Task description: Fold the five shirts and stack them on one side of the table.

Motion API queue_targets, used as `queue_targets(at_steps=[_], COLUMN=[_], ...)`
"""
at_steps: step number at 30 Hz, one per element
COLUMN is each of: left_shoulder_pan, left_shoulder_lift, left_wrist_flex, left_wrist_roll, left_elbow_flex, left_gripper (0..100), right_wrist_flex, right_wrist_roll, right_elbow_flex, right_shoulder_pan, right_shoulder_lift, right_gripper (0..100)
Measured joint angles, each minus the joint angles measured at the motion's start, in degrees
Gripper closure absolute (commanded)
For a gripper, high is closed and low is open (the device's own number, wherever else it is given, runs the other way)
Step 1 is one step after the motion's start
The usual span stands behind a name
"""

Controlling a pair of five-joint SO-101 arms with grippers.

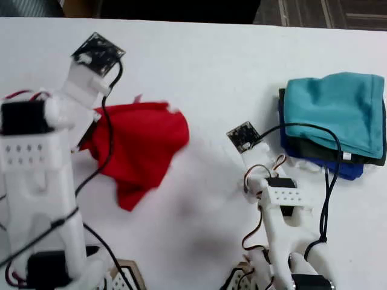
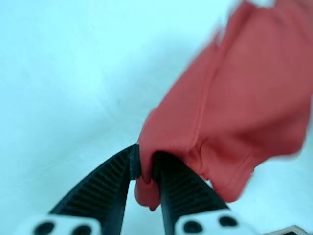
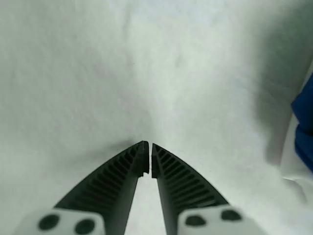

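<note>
Tightly, L fingers (image 2: 105,188) round red shirt (image 2: 244,98).

Left hand (image 2: 146,159) clamped tight; right hand (image 3: 150,148) pressed closed.

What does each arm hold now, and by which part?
The left end effector pinches the red shirt by a bunched edge. The right end effector holds nothing.

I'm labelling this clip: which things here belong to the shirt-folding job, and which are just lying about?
Job: red shirt, pinched by left gripper; folded stack, teal on top; right gripper, shut on nothing.
Lying about: table; arm cables.
</note>
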Motion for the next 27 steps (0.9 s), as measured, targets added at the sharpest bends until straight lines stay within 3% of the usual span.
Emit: queue_targets(at_steps=[4,6,12,20,27], left_shoulder_pan=[0.0,-0.3,-2.9,-6.6,-7.2], left_shoulder_lift=[-1.1,-1.2,-1.2,-1.2,-1.2], left_wrist_flex=[0.0,-1.4,-11.2,-15.2,-26.8], left_wrist_roll=[1.4,1.5,1.5,-0.1,-1.2], left_elbow_flex=[5.6,11.3,28.7,35.3,45.8], left_gripper=[75,71,74,74,78], right_wrist_flex=[0.0,0.0,0.0,0.0,0.0], right_wrist_roll=[0.0,0.0,0.0,0.0,0.0], right_elbow_flex=[0.0,0.0,0.0,0.0,0.0], right_shoulder_pan=[0.0,0.0,0.0,0.0,0.0], right_shoulder_lift=[0.0,0.0,0.0,0.0,0.0], right_gripper=[97.4,97.4,97.4,97.4,97.4])
